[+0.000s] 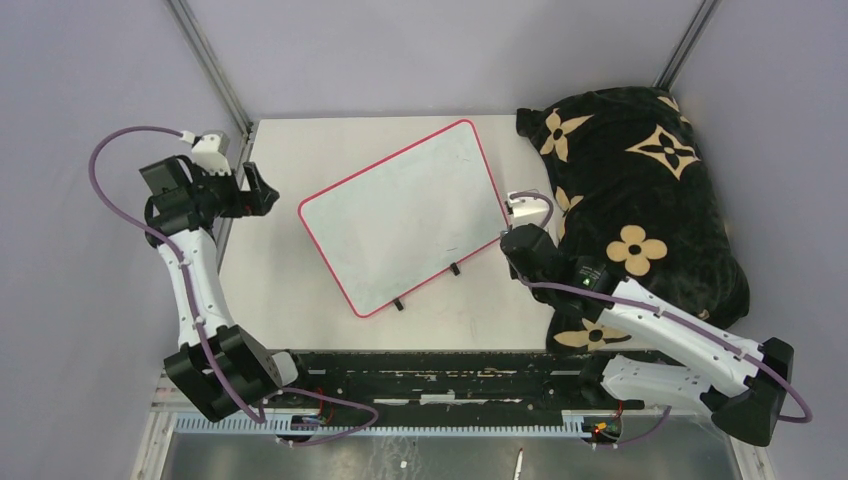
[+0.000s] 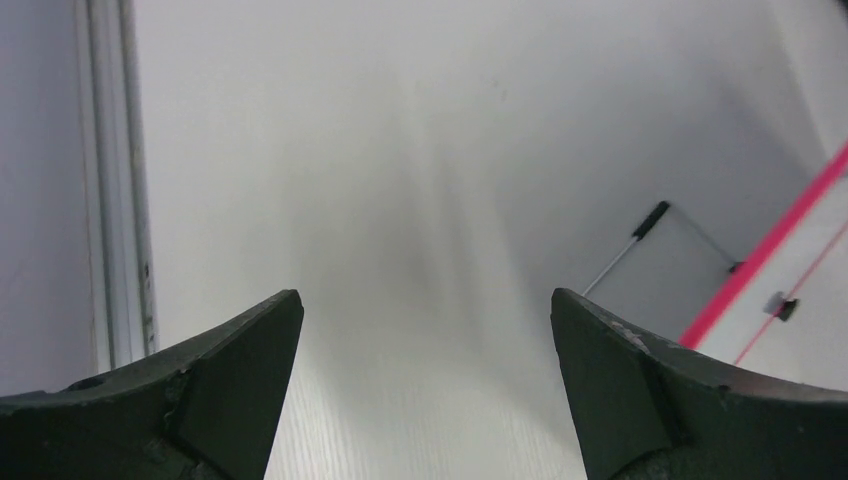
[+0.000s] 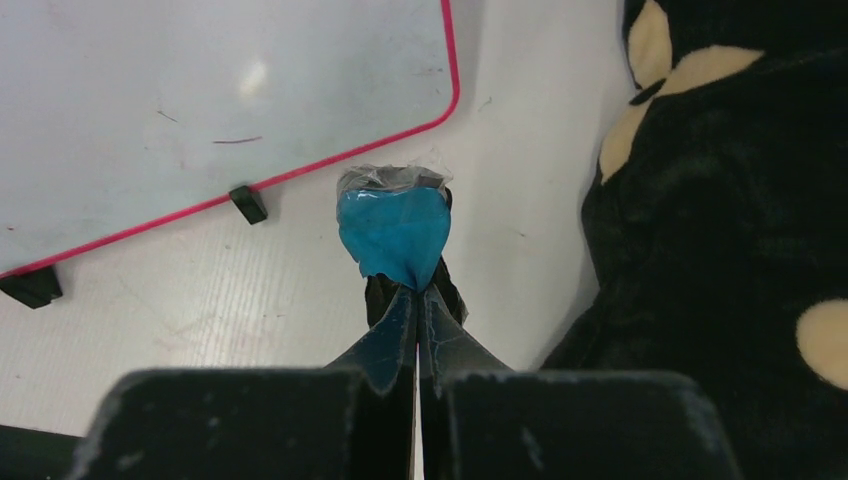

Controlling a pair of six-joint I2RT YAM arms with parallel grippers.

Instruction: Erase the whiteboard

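The whiteboard (image 1: 400, 215) lies tilted on the table, white with a red border and two black clips on its near edge. In the right wrist view the whiteboard (image 3: 200, 90) carries a short red mark (image 3: 237, 140). My right gripper (image 3: 418, 290) is shut on a blue eraser pad (image 3: 395, 232), held just off the board's near right corner, above the table. In the top view the right gripper (image 1: 512, 238) is at the board's right edge. My left gripper (image 1: 262, 190) is open and empty left of the board. The left gripper (image 2: 425, 295) faces bare table, with the board's red edge (image 2: 760, 258) at the right.
A big black plush cushion with tan flower shapes (image 1: 640, 200) fills the table's right side, right beside my right arm, and shows in the right wrist view (image 3: 720, 250). A metal frame post (image 2: 115, 180) runs along the table's left edge.
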